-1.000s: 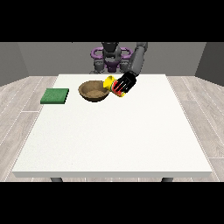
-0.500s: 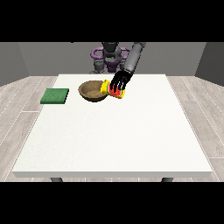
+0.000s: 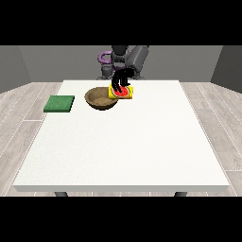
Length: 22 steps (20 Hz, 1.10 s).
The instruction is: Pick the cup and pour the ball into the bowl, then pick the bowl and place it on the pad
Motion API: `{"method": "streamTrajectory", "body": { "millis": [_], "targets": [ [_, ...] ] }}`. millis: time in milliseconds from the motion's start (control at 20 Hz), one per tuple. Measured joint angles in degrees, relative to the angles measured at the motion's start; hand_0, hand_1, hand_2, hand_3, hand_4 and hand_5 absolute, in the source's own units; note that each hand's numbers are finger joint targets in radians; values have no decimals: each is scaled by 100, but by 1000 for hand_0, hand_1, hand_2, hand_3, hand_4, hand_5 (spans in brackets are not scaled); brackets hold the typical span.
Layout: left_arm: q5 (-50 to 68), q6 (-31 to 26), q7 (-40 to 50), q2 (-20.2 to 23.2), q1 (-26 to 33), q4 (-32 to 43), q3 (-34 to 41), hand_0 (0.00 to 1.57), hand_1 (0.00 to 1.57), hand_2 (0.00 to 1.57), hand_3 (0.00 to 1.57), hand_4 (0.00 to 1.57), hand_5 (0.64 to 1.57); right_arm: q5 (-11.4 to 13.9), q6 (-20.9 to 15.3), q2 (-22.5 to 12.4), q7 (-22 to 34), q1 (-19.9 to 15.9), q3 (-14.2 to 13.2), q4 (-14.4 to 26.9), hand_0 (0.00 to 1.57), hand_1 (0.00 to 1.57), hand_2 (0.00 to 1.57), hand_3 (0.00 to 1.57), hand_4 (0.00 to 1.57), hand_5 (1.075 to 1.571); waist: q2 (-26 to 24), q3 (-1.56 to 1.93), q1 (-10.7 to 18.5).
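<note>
You've got just one view here, the front view, so there's no second angle sharing any of the scene. It's looking from across the worktop point(image 3: 123, 142), facing the robot point(image 3: 124, 59) head-on and raised, tilting down onto the white surface. The near edge of the worktop sits low in your view, the far edge up by the robot's body. It's standing well back: the whole worktop fits, with grey floor planks point(image 3: 21, 108) showing on both sides and wall behind. The robot reads small at the top, one arm reaching your way.
</note>
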Motion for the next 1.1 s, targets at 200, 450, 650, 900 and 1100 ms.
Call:
{"method": "streamTrajectory", "body": {
  "millis": [200, 450, 650, 900, 1100],
  "targets": [
    [-786, -579, 510, -304, -319, 183, -682, 1503, 1503, 1571, 1571, 1057, 1505, 90, -22, 21, -92, 45, -42, 331, 0, 0, 0, 0, 373, 1566, -253, -3, 220],
    [-1353, -1382, 1100, -510, -256, -249, -1199, 1499, 1499, 1571, 1571, 1059, 1507, 164, 31, 64, -275, 23, -39, 661, 0, 0, 0, 0, 378, 1564, -363, -12, 234],
    [-1274, -1614, 991, -507, -147, -637, -1064, 1424, 1424, 1571, 1571, 944, 1510, 191, 59, 42, -324, 147, -89, 713, 0, 0, 0, 0, 364, 1564, -436, -17, 373],
    [-94, -916, 455, -205, 235, -1178, -14, 1251, 1251, 1571, 1571, 781, 1571, 194, 0, 5, -361, 355, -233, 656, 0, 0, 0, 0, 377, 1566, -482, -30, 655],
    [1091, -507, -209, 162, 607, -1645, 952, 1149, 1149, 1571, 1571, 825, 1570, 202, -31, 88, -369, 576, -194, 444, 0, 0, 0, 0, 394, 1565, -484, -46, 723]
  ]
}}
